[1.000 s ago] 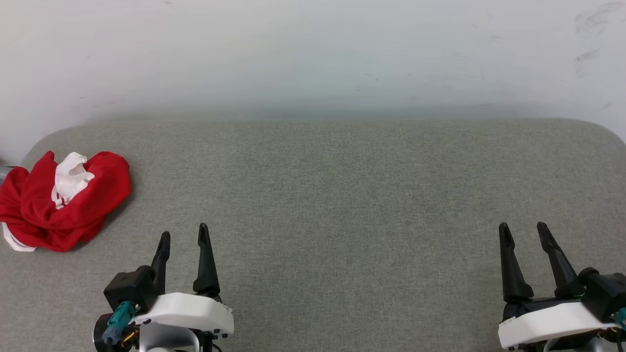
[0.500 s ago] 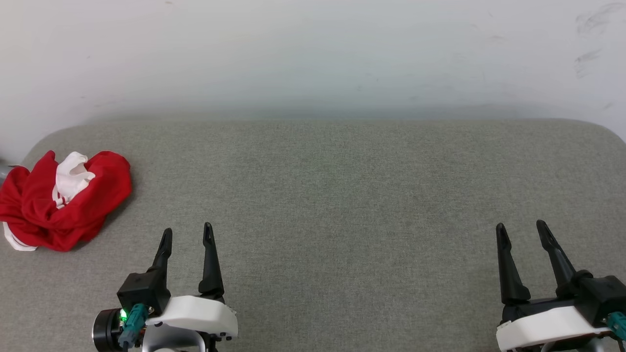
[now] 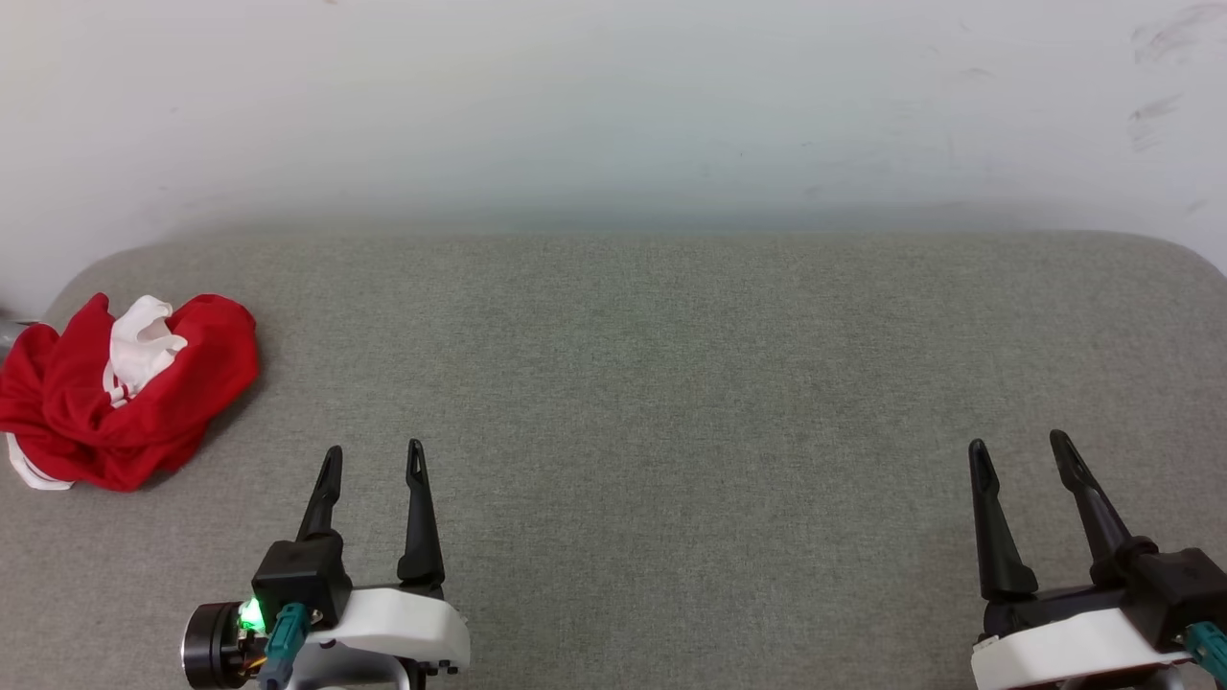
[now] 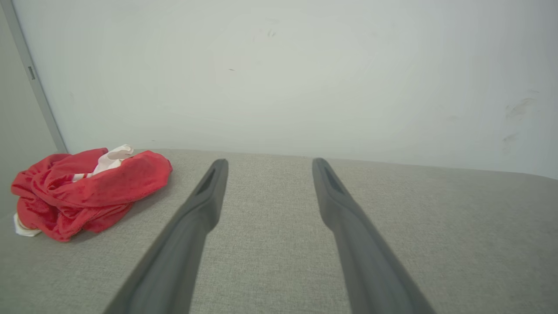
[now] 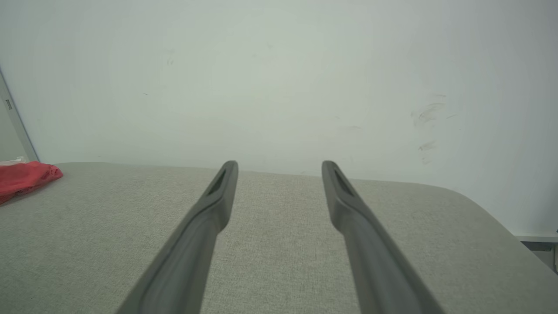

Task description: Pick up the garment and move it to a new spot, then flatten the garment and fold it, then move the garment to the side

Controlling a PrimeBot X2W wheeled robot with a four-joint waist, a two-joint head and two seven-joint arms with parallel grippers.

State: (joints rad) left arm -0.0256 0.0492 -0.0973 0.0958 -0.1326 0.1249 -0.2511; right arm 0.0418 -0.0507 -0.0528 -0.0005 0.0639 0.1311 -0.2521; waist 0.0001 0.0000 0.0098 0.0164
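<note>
The garment (image 3: 125, 393) lies crumpled at the counter's (image 3: 671, 383) left edge, untouched. Pickup is not yet begun: the left gripper (image 3: 374, 450) and right gripper (image 3: 1018, 443) hover by the near edge, fingers wide and empty. Next, likely, the left one must reach over to the bundle.

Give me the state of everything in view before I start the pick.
garment: crumpled in a heap at the table's left end, not held, lettering hidden.
left gripper: open, empty, apart from the garment.
right gripper: open, empty, far from the garment.
green light on the left wrist: lit.
</note>
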